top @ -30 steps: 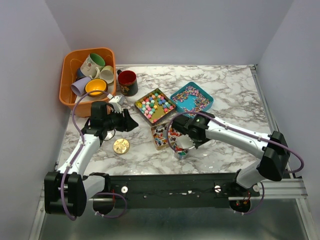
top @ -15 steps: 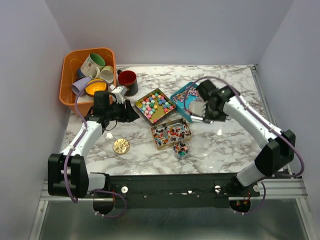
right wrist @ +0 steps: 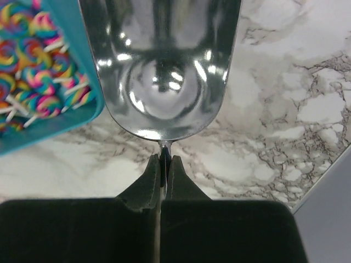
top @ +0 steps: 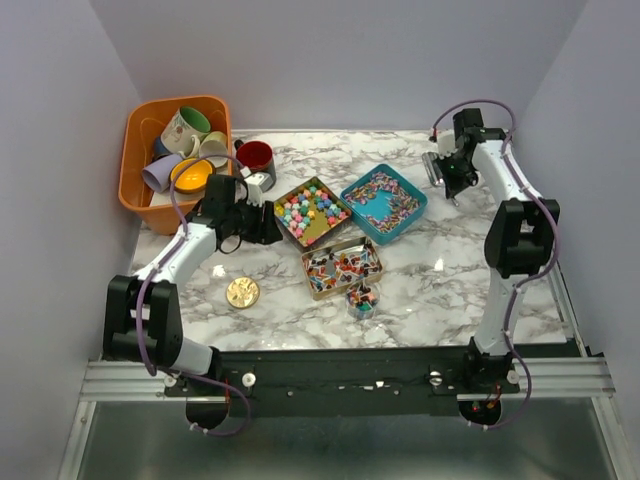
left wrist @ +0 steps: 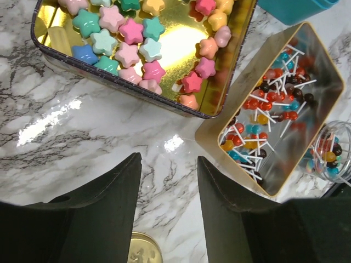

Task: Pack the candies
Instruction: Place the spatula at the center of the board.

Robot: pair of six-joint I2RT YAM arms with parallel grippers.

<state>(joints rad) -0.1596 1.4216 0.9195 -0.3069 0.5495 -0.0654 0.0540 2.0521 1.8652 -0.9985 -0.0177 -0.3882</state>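
Top external: candies (top: 308,208) lie in three open tins mid-worktop (top: 460,250): star candies in the dark tin (top: 279,194), swirl lollipops (top: 385,192) in the teal tin (top: 415,213), ball lollipops (top: 342,265) in the gold tin (top: 321,292). A clear jar (top: 362,301), partly filled, stands just in front of the gold tin, with a gold lid (top: 242,292) to its left. An orange basket (top: 137,190) of mugs (top: 185,127) and a red mug (top: 255,163) sit at the back left. The left end effector (top: 262,226) is just beside the dark tin; the right end effector (top: 443,170) is at the back right, apart from the teal tin. Left wrist: fingers (left wrist: 118,203) apart and holding nothing, over bare worktop between the dark tin, the gold tin and the lid. Right wrist: fingers (right wrist: 147,183) pressed together on the thin handle of a metal scoop (right wrist: 159,66), whose bowl is empty, with the teal tin's corner at its left. Handling note, as judgement: the step is setting the scoop down. Lower the scoop nearly flat onto the bare worktop, clear of the teal tin, and open the fingers only once it rests.
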